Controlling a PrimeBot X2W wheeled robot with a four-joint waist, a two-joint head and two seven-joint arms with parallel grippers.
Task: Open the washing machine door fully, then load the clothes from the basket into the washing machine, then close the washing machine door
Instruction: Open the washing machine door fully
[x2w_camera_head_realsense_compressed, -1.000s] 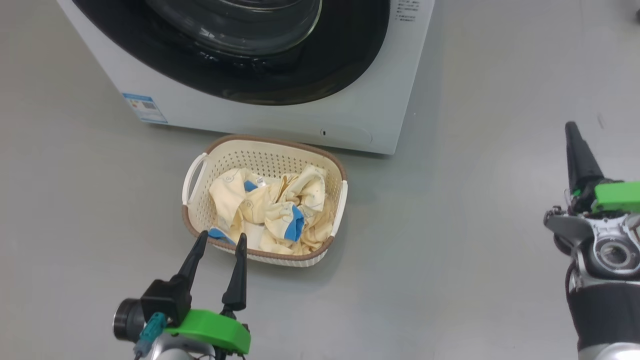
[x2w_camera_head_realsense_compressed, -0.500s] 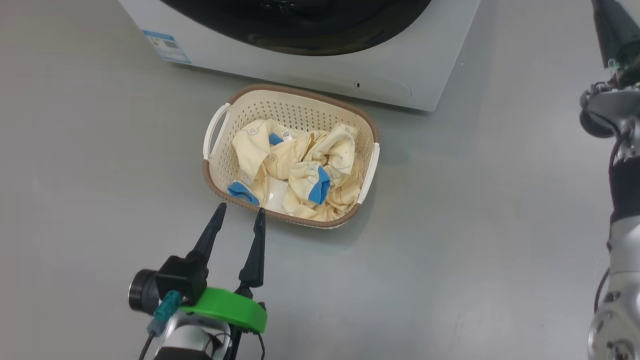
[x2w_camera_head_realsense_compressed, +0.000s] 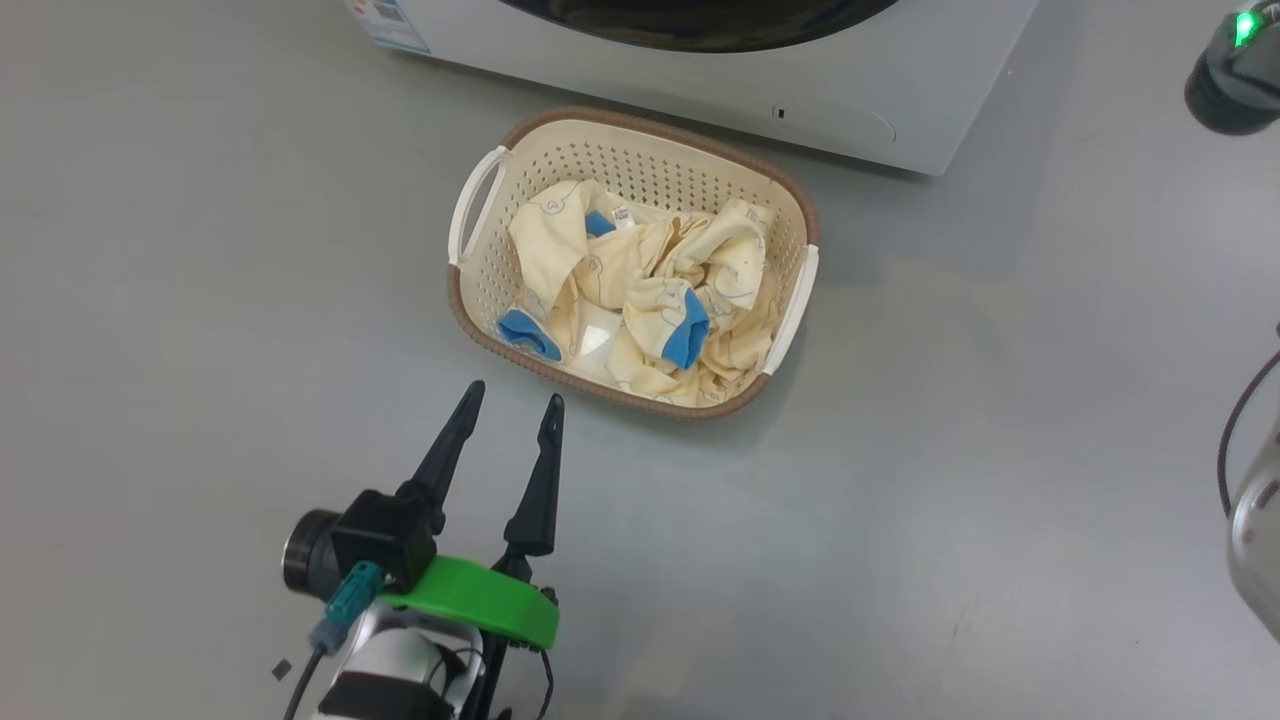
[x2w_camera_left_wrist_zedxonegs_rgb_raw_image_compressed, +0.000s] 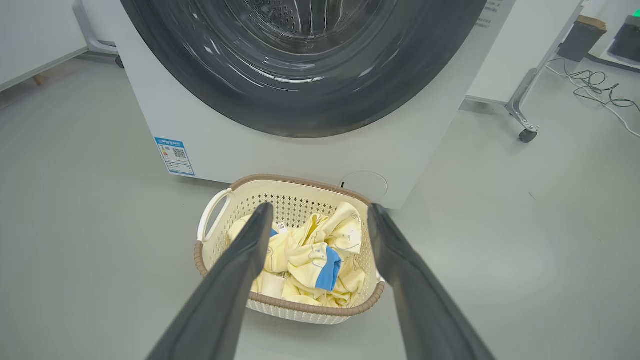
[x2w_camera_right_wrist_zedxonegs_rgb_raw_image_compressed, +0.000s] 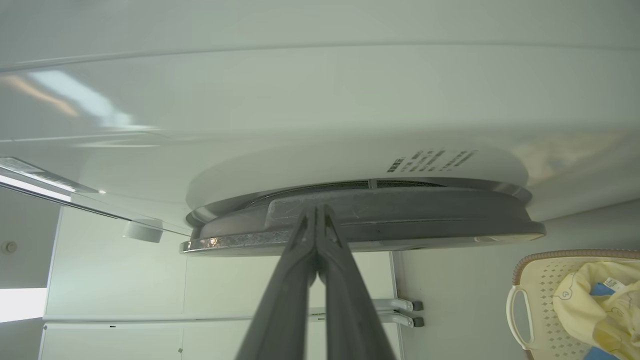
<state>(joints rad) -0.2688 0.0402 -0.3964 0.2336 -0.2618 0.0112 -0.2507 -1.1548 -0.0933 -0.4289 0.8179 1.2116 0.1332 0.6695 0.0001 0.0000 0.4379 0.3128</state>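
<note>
The cream basket (x2w_camera_head_realsense_compressed: 480, 290) stands on the floor in front of the white washing machine (x2w_camera_head_realsense_compressed: 900, 90), with the pale yellow, blue-cuffed clothes (x2w_camera_head_realsense_compressed: 640, 290) heaped in it. My left gripper (x2w_camera_head_realsense_compressed: 512, 395) is open, with its tips a little short of the basket's near rim. In the left wrist view the left gripper (x2w_camera_left_wrist_zedxonegs_rgb_raw_image_compressed: 320, 209) frames the clothes (x2w_camera_left_wrist_zedxonegs_rgb_raw_image_compressed: 310, 250), and the washing machine door (x2w_camera_left_wrist_zedxonegs_rgb_raw_image_compressed: 300, 110) lies against the machine. My right gripper (x2w_camera_right_wrist_zedxonegs_rgb_raw_image_compressed: 316, 209) is shut on nothing, with its tips at the dark edge of the door (x2w_camera_right_wrist_zedxonegs_rgb_raw_image_compressed: 425, 220).
The grey floor lies open around the basket. A blue label (x2w_camera_left_wrist_zedxonegs_rgb_raw_image_compressed: 175, 156) and a round service flap (x2w_camera_left_wrist_zedxonegs_rgb_raw_image_compressed: 364, 184) mark the machine's lower front. A table leg on a caster (x2w_camera_left_wrist_zedxonegs_rgb_raw_image_compressed: 525, 115) and loose cables (x2w_camera_left_wrist_zedxonegs_rgb_raw_image_compressed: 595, 82) lie to the machine's right. Part of my right arm (x2w_camera_head_realsense_compressed: 1235, 70) crosses the top right.
The head camera has shifted, so the basket and the machine sit higher and further right. The right gripper has moved toward the machine. The left fingertips no longer overlap the basket's rim.
</note>
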